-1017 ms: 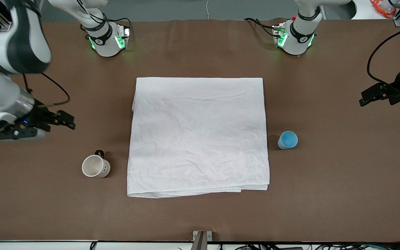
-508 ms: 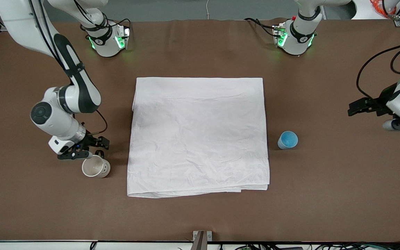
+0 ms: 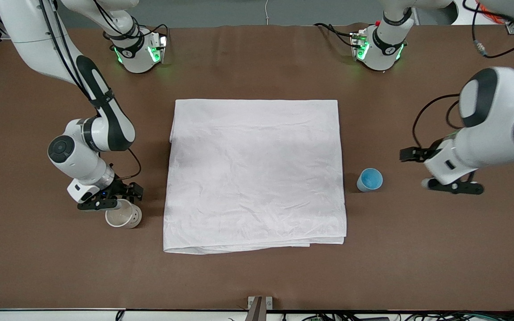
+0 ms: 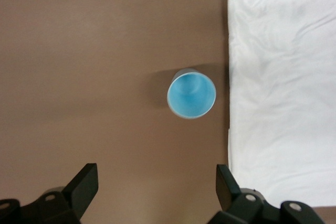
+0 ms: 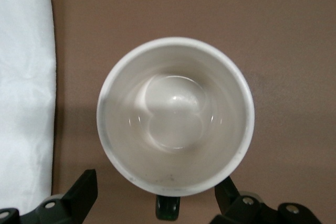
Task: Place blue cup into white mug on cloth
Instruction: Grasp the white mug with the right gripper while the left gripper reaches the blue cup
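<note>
While both cups are sitting on the bench beside the cloth (image 3: 254, 174), the right pincer (image 3: 118, 198), wide open and empty, is hanging over the mug (image 3: 123, 217), and the left pincer (image 3: 435, 171), open too, is hovering by the blue cup (image 3: 370, 179). Looks like the reaching step; next it should drop around the handle side and close.
</note>
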Robot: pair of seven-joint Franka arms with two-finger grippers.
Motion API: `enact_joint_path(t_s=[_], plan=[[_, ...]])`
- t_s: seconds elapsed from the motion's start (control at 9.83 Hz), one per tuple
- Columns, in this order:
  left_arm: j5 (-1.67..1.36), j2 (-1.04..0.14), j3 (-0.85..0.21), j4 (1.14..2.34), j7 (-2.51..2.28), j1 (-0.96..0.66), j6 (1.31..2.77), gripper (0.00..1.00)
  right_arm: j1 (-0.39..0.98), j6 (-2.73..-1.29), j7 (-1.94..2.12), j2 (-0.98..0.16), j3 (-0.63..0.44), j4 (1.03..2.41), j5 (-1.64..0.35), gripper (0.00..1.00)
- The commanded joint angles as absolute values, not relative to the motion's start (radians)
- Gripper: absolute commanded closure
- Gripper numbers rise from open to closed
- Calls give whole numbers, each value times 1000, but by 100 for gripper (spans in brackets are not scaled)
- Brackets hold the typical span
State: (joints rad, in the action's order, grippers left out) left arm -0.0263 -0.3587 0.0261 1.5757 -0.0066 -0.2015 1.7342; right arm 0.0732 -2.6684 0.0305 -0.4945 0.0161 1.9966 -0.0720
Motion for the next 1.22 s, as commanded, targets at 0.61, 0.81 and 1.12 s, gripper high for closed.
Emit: enact_joint_path(t_s=[0.61,0.81,1.12], plan=[[-55,-498,-5,1752,-179,-296,2064,1,74,-2678,34,-506,12,1990,-84,68],[-52,-499,-5,1802,-184,-290,2138,2,72,-2675,35,-506,11,1990,-83,96],[-51,-511,-5,1845,-184,-298,2209,7,72,-2665,35,-505,11,1990,-81,100]])
